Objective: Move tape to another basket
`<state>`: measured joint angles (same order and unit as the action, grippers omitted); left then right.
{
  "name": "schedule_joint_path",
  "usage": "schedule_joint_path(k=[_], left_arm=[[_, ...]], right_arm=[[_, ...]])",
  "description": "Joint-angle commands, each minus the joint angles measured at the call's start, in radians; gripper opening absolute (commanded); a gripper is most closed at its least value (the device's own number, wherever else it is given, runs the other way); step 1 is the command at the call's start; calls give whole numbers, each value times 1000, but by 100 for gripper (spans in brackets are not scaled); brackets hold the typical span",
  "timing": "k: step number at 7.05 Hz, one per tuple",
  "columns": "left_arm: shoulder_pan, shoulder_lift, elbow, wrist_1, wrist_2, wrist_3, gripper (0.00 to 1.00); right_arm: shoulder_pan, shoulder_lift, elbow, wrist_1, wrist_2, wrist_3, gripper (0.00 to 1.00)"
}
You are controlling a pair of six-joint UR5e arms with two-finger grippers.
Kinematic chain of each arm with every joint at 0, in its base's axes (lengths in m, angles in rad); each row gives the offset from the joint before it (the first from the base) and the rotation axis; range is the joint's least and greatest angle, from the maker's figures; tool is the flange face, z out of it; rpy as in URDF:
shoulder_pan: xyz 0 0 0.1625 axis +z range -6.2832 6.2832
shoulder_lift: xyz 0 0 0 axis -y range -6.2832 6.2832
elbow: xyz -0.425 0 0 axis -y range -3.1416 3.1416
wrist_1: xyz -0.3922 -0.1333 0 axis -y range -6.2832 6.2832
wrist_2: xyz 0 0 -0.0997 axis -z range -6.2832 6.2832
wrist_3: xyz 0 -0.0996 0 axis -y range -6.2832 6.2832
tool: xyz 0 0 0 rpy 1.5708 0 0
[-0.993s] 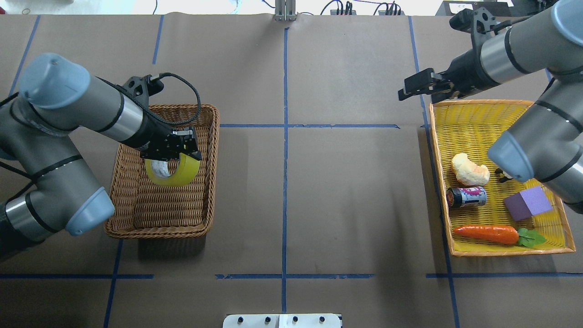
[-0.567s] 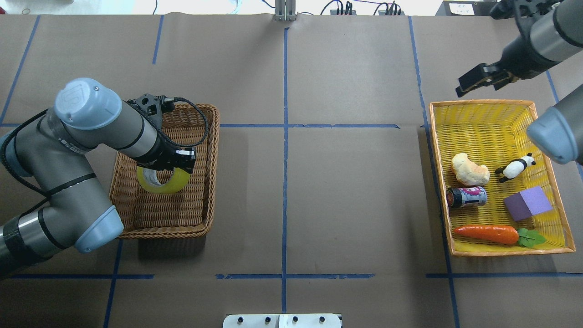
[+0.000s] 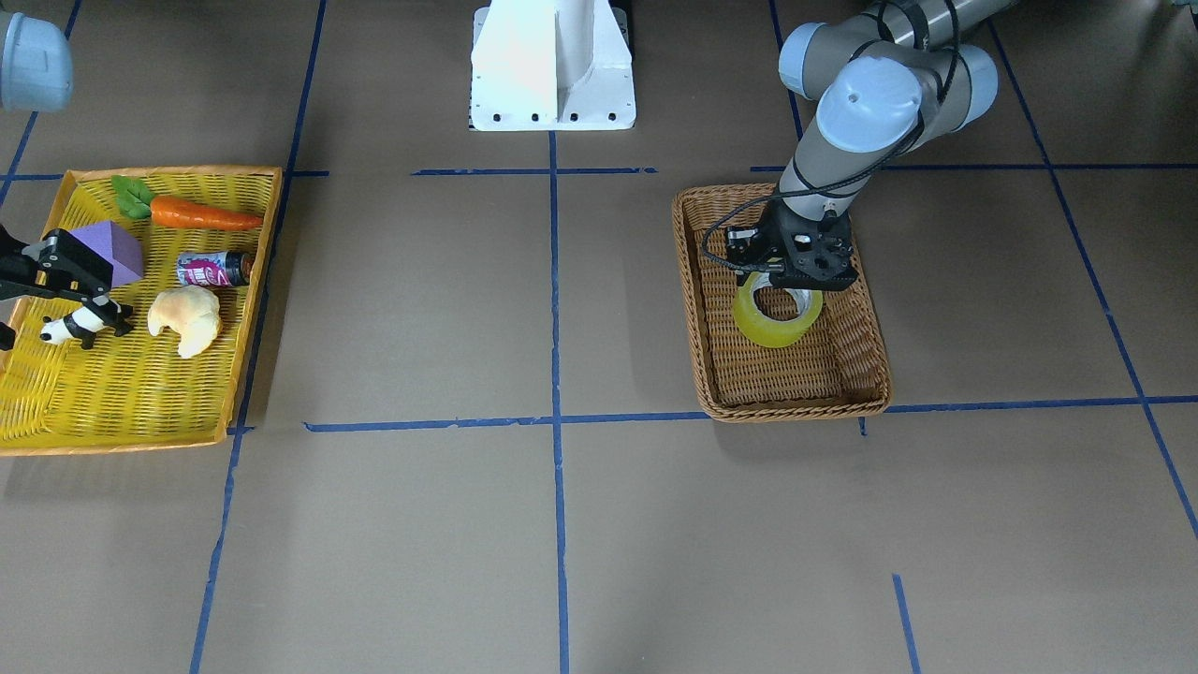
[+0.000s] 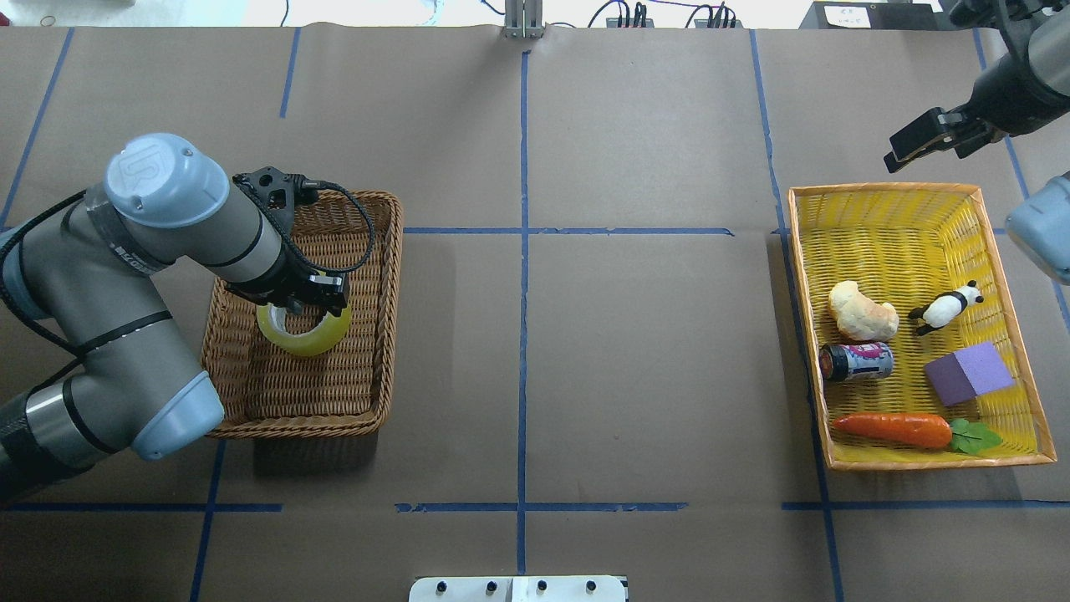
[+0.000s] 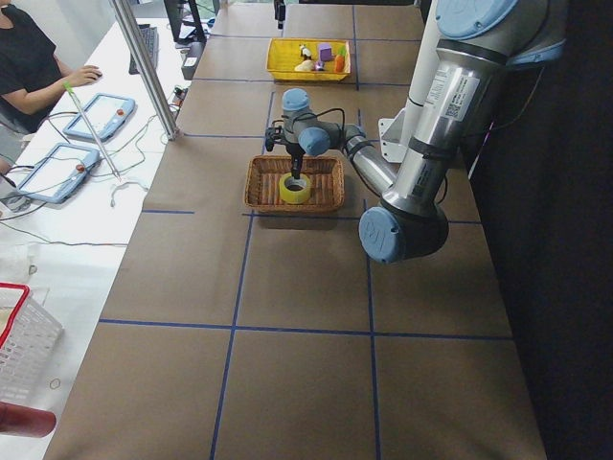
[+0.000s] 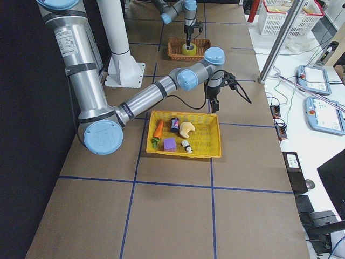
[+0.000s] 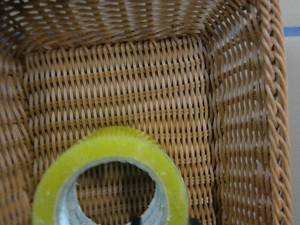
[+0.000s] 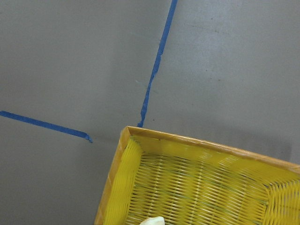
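Observation:
The tape (image 4: 311, 339), a yellow-green roll with a grey-white core, is low inside the brown wicker basket (image 4: 389, 318). My left gripper (image 4: 316, 294) is opening on the roll's upper wall. In the front view the gripper (image 3: 796, 278) is releasing the tape (image 3: 775, 328) in the basket's (image 3: 690, 300) middle. The left wrist view shows the tape (image 7: 108, 140) close up against the basket's woven floor (image 7: 140, 84). I cannot tell if it touches the floor. My right gripper (image 4: 901, 155) is open and empty, raised beyond the far rim of the yellow tray (image 4: 798, 318).
The yellow tray holds a bread piece (image 4: 861, 311), a toy panda (image 4: 945, 308), a can (image 4: 857, 361), a purple block (image 4: 970, 372) and a carrot (image 4: 894, 429). Its corner shows in the right wrist view (image 8: 187, 187). A white robot base (image 3: 552, 65) stands mid-table.
My left gripper has lowered the tape deeper into the wicker basket and a little left. My right arm has drawn back to the right, uncovering the panda.

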<state>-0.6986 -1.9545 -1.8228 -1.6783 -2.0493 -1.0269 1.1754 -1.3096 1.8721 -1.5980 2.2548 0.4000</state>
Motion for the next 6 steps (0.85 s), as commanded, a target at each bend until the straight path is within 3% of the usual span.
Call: schedule_joint_path(k=[1,3,5,6], left_arm=[[-73,-15,-114,203,-21,68,100],[-230,-50,-151,368,-156,248,100],[-368,-12,-151,416,-179,482,100],[-459,43,-150,437,-249,610,100]], right_arm=[[35,-32,-7,-13,8,-88,100],[99,-46,-27,-63,9,-218,100],[180,-84,-45,-97,102,-318,100],[219,-155,-62,-92,152,-392,100]])
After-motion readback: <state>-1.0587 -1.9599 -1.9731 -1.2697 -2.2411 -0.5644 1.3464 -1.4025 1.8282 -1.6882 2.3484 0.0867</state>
